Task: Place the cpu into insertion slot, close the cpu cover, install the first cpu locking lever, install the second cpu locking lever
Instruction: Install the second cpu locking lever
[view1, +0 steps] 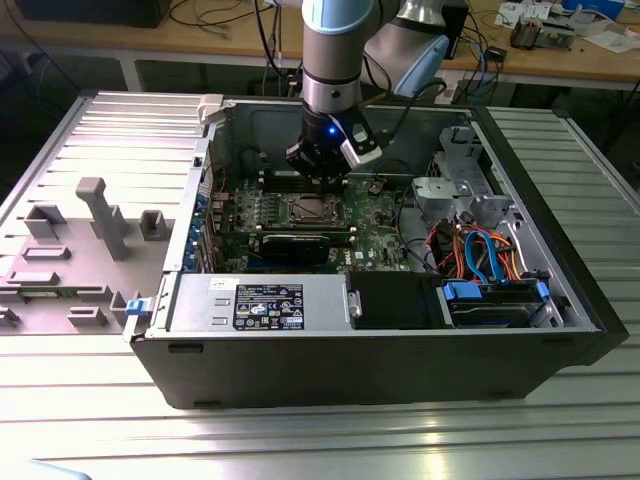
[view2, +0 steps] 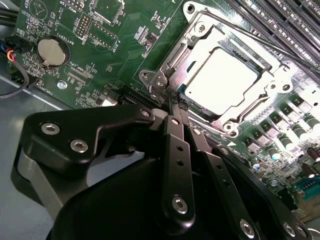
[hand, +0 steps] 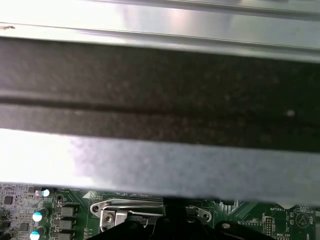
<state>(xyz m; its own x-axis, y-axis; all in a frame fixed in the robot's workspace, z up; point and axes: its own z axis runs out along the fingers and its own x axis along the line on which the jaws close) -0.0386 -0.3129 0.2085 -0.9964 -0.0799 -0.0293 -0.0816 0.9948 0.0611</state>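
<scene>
Ribbed metal tabletop (view1: 110, 130) carries an open computer case (view1: 380, 345). Inside, the gripper (view2: 174, 102) hangs low over the green board, its fingers pressed together and apparently holding nothing, tips at the corner of the insertion slot (view2: 165, 75). The cpu (view2: 227, 80) lies seated there, framed by the closed cpu cover (view2: 270, 87).

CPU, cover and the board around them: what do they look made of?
CPU: apparently metal-topped, pale and glare-bright. Cover: seemingly bare silver steel, with shiny edges and screws. Board: green laminate, probably fibreglass, carrying printed traces and small soldered parts.
</scene>
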